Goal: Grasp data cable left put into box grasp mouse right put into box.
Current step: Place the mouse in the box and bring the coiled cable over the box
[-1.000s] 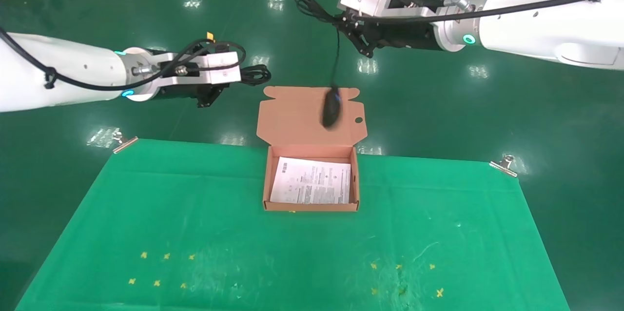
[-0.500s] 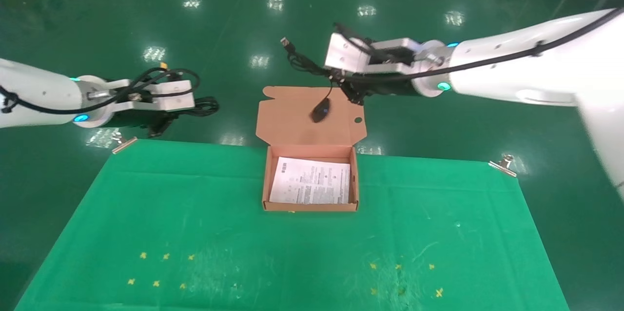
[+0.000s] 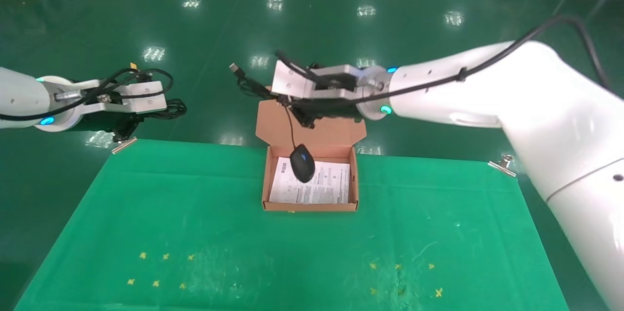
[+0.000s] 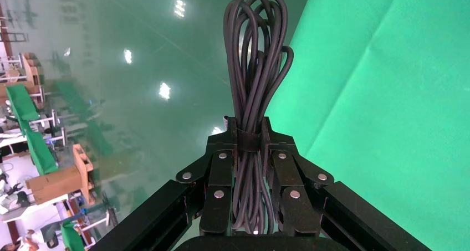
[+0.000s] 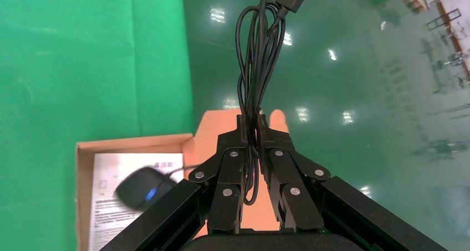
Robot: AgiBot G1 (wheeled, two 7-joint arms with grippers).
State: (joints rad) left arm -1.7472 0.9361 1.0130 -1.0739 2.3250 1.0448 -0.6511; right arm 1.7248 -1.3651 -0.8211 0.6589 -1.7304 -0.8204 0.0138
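The mouse (image 3: 302, 163) has been swung from above the lid to hang over the box (image 3: 265, 182), its cord pinched in the right gripper (image 3: 302, 118). The data cable (image 4: 254, 90) is kept squeezed in the left gripper (image 4: 250, 137), off to the left.

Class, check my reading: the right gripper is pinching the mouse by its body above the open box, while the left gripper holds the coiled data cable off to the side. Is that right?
Not quite. The right gripper is shut on the mouse's cord, not its body; the mouse dangles over the box, as the right wrist and head views show. The left gripper does hold the data cable off to the side.
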